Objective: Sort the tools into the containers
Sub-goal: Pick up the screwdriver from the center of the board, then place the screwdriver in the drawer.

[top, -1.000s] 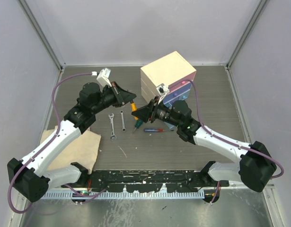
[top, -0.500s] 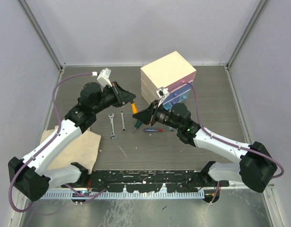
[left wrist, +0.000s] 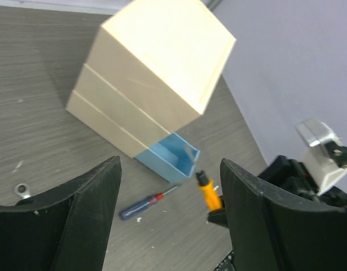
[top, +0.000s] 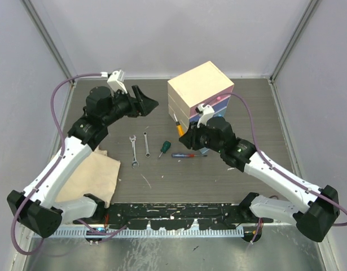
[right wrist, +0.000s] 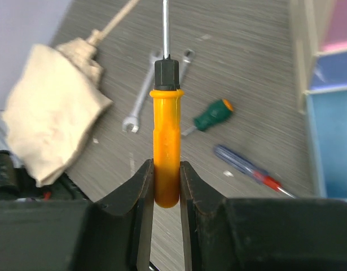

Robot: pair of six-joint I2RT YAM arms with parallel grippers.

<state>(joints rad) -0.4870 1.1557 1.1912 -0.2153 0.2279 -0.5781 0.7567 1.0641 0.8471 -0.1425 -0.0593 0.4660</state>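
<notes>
The right gripper (right wrist: pixel 166 169) is clenched on the orange plastic-handled screwdriver (right wrist: pixel 166 127). Its two dark fingers pinch the lower end of the handle, and the black collar and thin steel shaft stick out ahead of the jaws. In the top view this tool appears to be held above the dark grained table (top: pixel 246 113), just beside the front corner of the cream-coloured box-shaped chest (top: pixel 198 84). The step in hand looks like the carry: one tool picked, not yet stowed. The next move calls for swinging it over the pale blue open drawer (right wrist: pixel 331 147), which lies off to the right in the right wrist view. It should then be turned so its length runs along the drawer, lowered inside the walls, and only then let go; a shaft left across the rim could tip it out. The blue drawer is pulled out from the bottom of the chest, and the part of its floor seen from the left wrist looks bare. The pink drawer (right wrist: pixel 337 28) and the purple drawer (right wrist: pixel 331 68) sit above it, their insides hidden. The left gripper (left wrist: pixel 168 169) gapes wide, holds nothing, and hangs well apart from the chest. On the table lie the green-handled screwdriver (top: pixel 162 148), the blue-and-red-handled screwdriver (top: pixel 184 154) and two silver wrenches (top: pixel 134 149).
</notes>
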